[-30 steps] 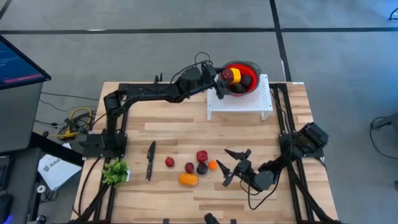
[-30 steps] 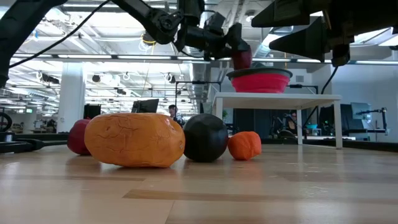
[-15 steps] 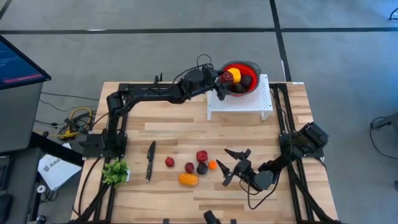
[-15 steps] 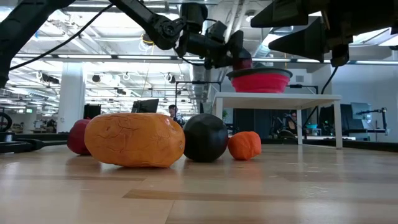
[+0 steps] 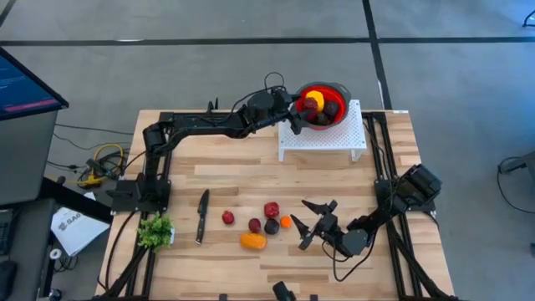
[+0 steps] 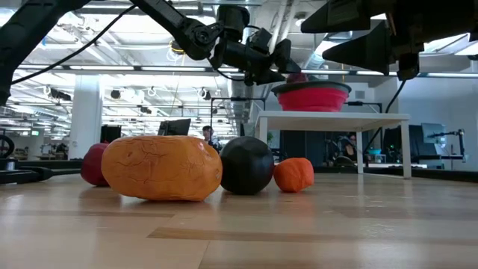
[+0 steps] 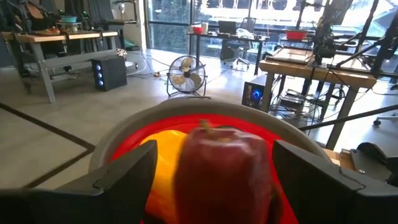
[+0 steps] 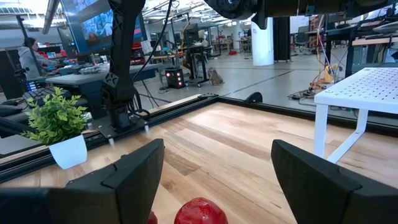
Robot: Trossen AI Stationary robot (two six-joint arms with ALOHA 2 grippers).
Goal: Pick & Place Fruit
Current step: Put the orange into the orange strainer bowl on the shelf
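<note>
My left gripper (image 5: 298,107) is open at the left rim of the red bowl (image 5: 338,90), which stands on a white rack (image 5: 322,140). In the left wrist view a dark red fruit (image 7: 224,171) lies in the bowl between the lines of the two spread fingers, next to a yellow piece (image 7: 163,162). Several more fruit pieces lie on the table's near middle: red ones (image 5: 272,209), a dark purple ball (image 6: 246,166), a small orange one (image 6: 293,174) and a long orange one (image 6: 160,168). My right gripper (image 5: 314,221) waits open just right of them, well above the table.
A black-handled knife (image 5: 201,216) lies left of the fruit, and a small green plant (image 5: 155,231) stands at the near left edge. The rack takes up the far right part of the table. Bare wood stretches across the middle and left.
My left gripper has let go of the dark red fruit over the bowl. The fruit has dropped from between the fingers into the bowl, beside the yellow piece. The arm has stayed at the bowl's left rim.
</note>
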